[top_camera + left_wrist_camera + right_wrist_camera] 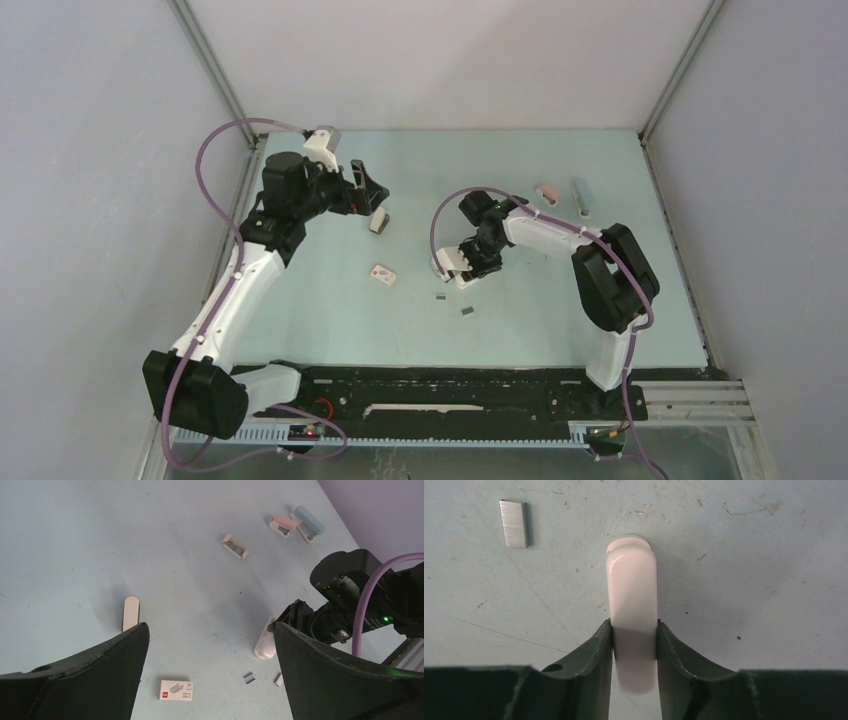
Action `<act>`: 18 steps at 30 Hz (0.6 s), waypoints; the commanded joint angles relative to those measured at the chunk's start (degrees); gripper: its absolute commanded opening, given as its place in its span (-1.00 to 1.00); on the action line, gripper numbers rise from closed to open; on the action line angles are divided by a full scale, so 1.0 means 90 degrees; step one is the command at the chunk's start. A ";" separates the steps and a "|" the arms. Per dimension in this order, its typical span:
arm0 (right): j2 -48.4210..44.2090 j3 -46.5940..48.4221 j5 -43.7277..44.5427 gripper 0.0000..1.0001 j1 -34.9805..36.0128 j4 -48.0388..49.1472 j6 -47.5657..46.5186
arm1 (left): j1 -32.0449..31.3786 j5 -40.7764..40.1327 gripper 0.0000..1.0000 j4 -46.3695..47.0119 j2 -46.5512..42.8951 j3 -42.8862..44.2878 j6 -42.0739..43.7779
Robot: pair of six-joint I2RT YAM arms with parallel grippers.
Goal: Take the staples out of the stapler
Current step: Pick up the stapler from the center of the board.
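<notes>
Soft, even light on a pale surface, with dark foregrounds in the close views.

The overhead view is bright and flat: the surface (560, 320) is evenly lit, and the arms cast only faint, short shadows. In the left wrist view the left gripper (210, 630) reads as near-black, slightly soft shapes with little detail, while the distance stays fairly sharp and a small green light (385, 618) glows. In the right wrist view the white stapler (632, 605) carries a mild sheen at its rounded end and throws a broad, diffuse shadow to its right. Scratches and the strip of staples (514, 523) are crisp.
</notes>
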 commanded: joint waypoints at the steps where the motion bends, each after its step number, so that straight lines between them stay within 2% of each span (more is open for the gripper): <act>1: -0.0350 -0.0112 -0.0291 -0.57 -0.0012 0.0211 0.0555 | 0.0030 0.0329 1.00 0.0247 0.0019 -0.0159 -0.0106; 4: -0.0519 -0.0119 -0.0495 -0.75 -0.0100 0.0296 0.1070 | 0.0025 0.0853 1.00 0.0688 0.0052 -0.0337 -0.0209; 9: -0.0804 -0.0135 -0.0864 -0.98 -0.0390 0.0432 0.2072 | -0.0049 0.1712 1.00 0.2275 0.0047 -0.0922 -0.0607; 12: -0.0966 -0.0209 -0.0946 -1.00 -0.0533 0.0534 0.2632 | -0.0175 0.1770 1.00 0.3180 0.0054 -0.1283 -0.0824; 18: -0.1128 -0.0260 -0.1308 -1.00 -0.0935 0.0594 0.3637 | -0.0575 0.1719 1.00 0.4344 0.0037 -0.1816 -0.0892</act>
